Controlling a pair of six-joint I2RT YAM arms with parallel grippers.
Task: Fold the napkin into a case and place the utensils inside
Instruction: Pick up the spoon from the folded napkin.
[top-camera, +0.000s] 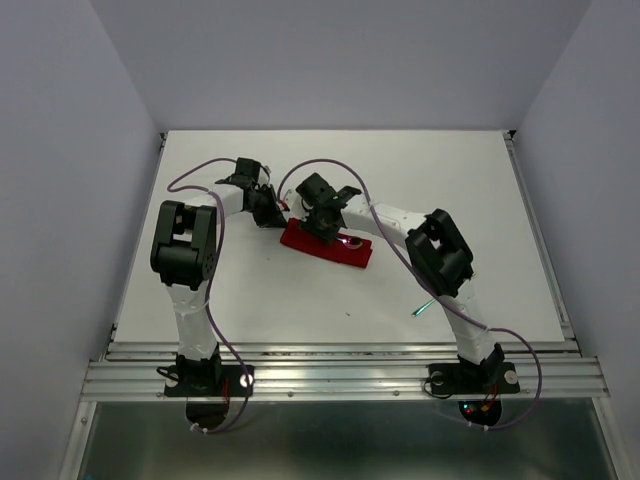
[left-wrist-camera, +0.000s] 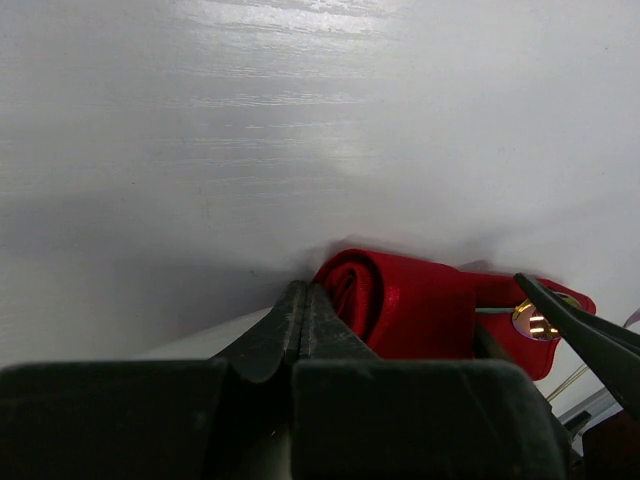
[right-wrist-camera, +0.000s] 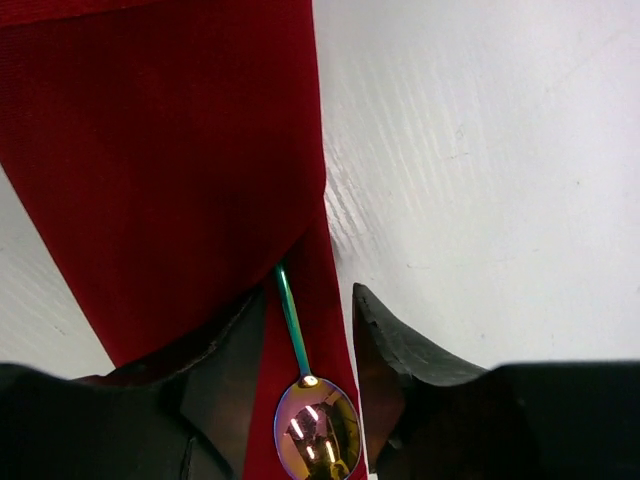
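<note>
Right gripper (right-wrist-camera: 308, 298) apart, astride spoon (right-wrist-camera: 318, 432) | left gripper (left-wrist-camera: 303, 302) closed | napkin (right-wrist-camera: 170, 170) red, folded flat

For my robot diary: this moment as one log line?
left pincer: shut by napkin end | right pincer: open over spoon | spoon handle: tucked in napkin | fork: on table

A white table (top-camera: 250, 300) is being enclosed by a pale back wall (top-camera: 340, 60) beyond its far edge and side walls (top-camera: 50, 200) flanking it. Its near edge is being bordered by an aluminium rail (top-camera: 340, 380), and soft light is being reflected off its top.
</note>
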